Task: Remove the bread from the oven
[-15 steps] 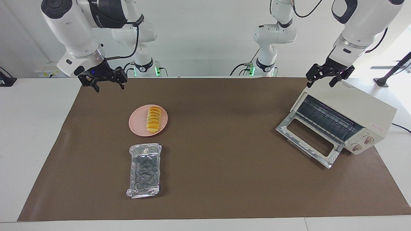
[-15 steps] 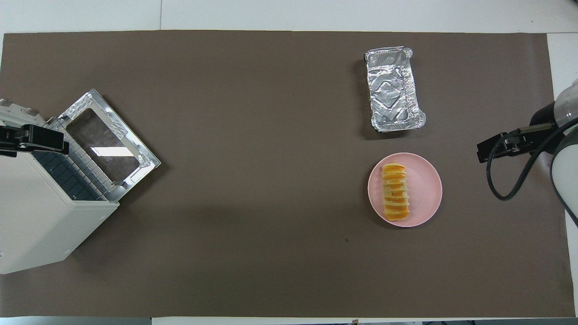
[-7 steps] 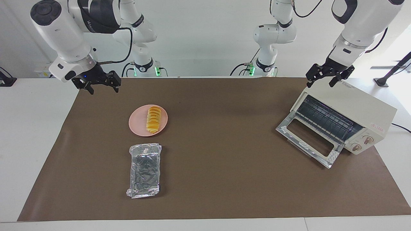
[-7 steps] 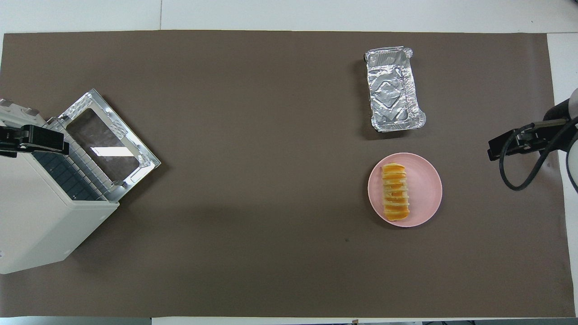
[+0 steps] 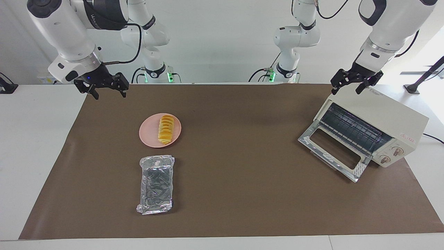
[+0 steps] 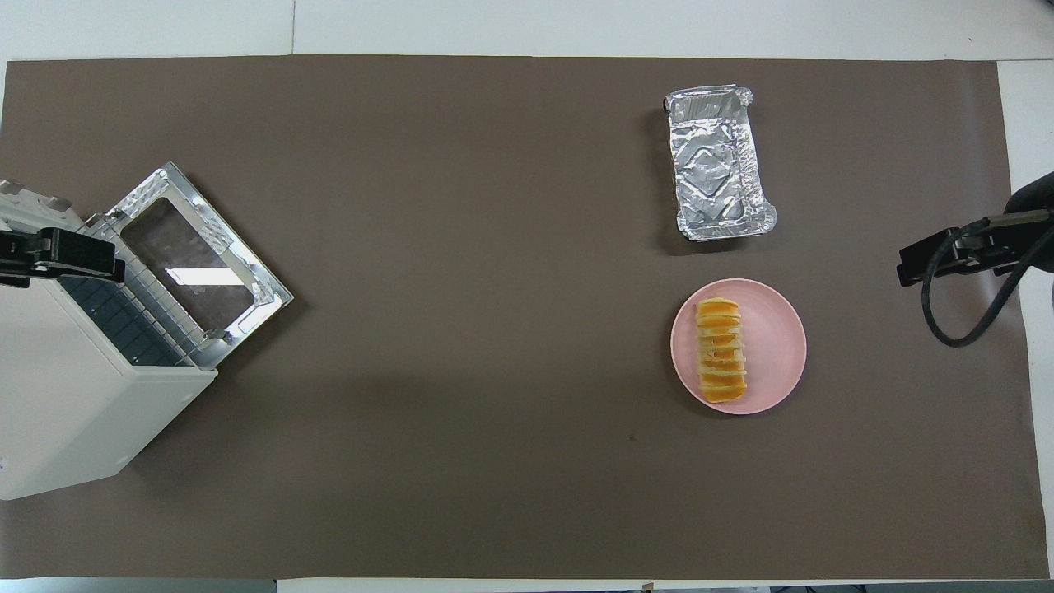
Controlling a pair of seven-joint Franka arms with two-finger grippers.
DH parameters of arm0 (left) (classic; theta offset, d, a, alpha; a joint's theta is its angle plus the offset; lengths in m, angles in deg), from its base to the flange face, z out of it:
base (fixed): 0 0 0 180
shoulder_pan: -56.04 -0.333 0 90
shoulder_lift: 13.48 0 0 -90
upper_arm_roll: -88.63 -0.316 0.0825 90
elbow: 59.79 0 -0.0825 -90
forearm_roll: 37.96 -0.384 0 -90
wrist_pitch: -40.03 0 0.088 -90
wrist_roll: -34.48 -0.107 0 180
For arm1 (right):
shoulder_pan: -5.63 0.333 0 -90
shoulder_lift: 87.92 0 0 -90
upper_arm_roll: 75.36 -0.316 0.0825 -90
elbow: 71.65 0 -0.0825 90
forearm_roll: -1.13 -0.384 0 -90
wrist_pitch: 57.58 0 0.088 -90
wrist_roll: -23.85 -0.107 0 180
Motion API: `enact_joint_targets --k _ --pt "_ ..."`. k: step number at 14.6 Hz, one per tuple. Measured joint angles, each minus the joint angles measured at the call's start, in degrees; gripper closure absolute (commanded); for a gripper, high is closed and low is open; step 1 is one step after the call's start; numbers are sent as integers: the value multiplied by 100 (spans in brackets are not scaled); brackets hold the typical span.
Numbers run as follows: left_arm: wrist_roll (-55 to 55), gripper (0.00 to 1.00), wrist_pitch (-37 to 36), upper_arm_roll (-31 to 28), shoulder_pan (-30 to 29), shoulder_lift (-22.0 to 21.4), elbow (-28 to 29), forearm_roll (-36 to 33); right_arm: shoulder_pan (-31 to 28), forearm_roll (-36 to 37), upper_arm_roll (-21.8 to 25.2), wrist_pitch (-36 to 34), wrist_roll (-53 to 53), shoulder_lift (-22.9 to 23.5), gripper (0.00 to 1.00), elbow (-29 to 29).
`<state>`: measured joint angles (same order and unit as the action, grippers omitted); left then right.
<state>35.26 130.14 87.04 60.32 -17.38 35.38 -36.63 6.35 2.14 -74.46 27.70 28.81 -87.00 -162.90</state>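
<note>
Table (image 5: 31, 139) under brown mat (image 5: 236, 194) bearing oven (image 5: 388, 121), plate (image 5: 147, 133), foil tray (image 5: 156, 184)

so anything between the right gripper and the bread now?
Nothing visible. The bread lies uncovered on the pink plate, out of the oven. The right gripper hangs open over the mat's edge; only bare mat lies between. The foil tray sits farther from the robots.

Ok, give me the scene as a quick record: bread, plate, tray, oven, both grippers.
bread: lying on the plate, out of the oven
plate: pink, on the mat, toward the right arm's end
tray: foil, empty, farther from the robots than the plate
oven: toward the left arm's end, door down, rack bare
left gripper: open, empty, above the oven's top edge
right gripper: open, empty, raised over the mat's edge
</note>
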Motion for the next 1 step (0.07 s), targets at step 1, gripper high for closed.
enact_joint_targets --k 1 --pt "0 0 0 -1 -1 0 0 0 0 0 -13 0 0 0 0 1"
